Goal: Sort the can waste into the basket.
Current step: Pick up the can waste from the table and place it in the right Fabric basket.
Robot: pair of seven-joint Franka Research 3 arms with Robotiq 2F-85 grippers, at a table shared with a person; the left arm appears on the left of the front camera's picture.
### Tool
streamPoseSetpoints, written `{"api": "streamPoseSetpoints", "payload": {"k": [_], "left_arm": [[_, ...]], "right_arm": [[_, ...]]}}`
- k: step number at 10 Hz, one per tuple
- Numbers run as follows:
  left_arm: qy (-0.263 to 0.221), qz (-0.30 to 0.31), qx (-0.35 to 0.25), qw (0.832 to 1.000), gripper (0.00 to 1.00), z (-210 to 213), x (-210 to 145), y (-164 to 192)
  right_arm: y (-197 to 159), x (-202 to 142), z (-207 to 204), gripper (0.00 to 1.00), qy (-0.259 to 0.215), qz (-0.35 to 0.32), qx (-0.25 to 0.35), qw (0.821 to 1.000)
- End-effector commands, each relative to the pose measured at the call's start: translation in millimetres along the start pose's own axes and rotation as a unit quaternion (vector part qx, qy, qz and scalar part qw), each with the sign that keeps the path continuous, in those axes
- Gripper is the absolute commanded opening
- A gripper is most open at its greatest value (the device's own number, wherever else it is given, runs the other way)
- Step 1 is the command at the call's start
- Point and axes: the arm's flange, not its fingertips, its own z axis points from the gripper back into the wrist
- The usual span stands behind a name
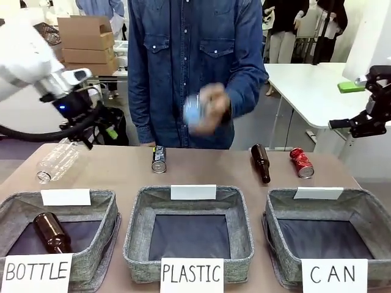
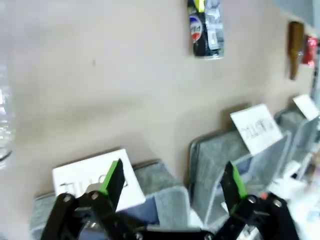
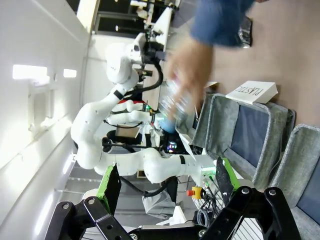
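Observation:
The dark can lies on the brown table's far side, in front of the person; in the left wrist view the same dark can sits beyond my open fingers. Farther right lies the red dented can. The grey basket signed "CAN" stands at the front right with nothing in it. My left gripper hangs open above the table's left side, over the baskets' far rims. Beyond the table's right edge, my right gripper is raised and open. Neither holds anything.
The person stands at the far side, moving a clear plastic bottle in blurred hands. A brown bottle lies left of the red can. A clear bottle lies far left. The BOTTLE basket holds a brown bottle; the PLASTIC basket is in the middle.

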Motion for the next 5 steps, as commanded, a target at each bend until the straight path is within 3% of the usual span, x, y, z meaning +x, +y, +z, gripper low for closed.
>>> {"api": "streamPoseSetpoints", "payload": {"k": [1, 3, 5], "left_arm": [[0.000, -0.040, -0.062, 0.997, 1.00, -6, -31, 17], [0.002, -0.031, -0.071, 0.997, 1.00, -16, -24, 9], [0.008, -0.035, -0.044, 0.998, 1.00, -29, -7, -19]], "right_arm": [[1, 2, -2, 1.00, -0.006, 0.013, 0.014, 1.000], [1, 2, -2, 1.00, -0.006, 0.013, 0.014, 1.000], [1, 2, -2, 1.00, -0.006, 0.013, 0.014, 1.000]]}}
